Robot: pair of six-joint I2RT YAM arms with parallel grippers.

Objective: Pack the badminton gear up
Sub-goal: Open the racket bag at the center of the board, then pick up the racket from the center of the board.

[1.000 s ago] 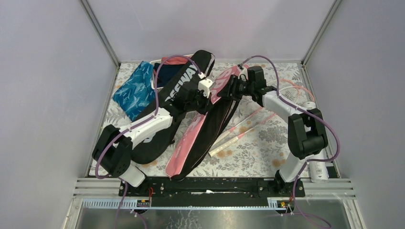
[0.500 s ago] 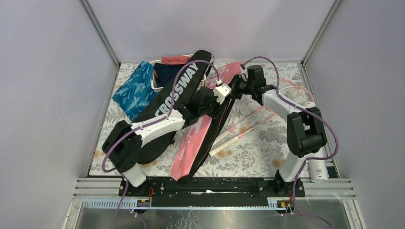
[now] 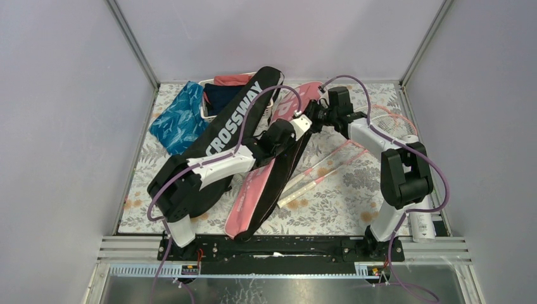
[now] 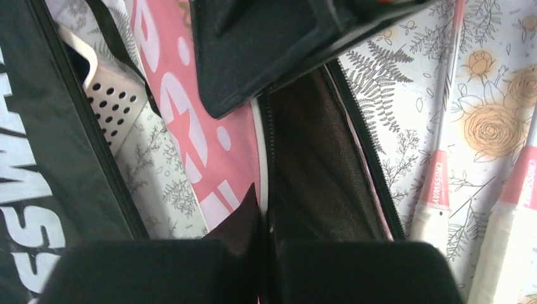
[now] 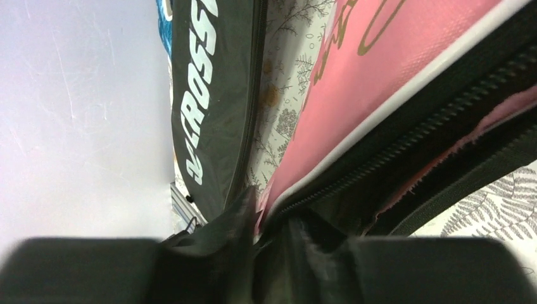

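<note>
- The left gripper (image 3: 304, 124) is still at the pink bag (image 3: 253, 190), and sits just beside the right gripper (image 3: 315, 118).
- The left arm (image 3: 215, 166) has swung rightward.
- The full CROSSWAY lettering is now uncovered.
- The pink bag's near end has shifted slightly right.

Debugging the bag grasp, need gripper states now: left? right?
Left gripper: closed, pinching the pink bag edge.
Right gripper: slightly open at the same bag's zipper edge.
</note>
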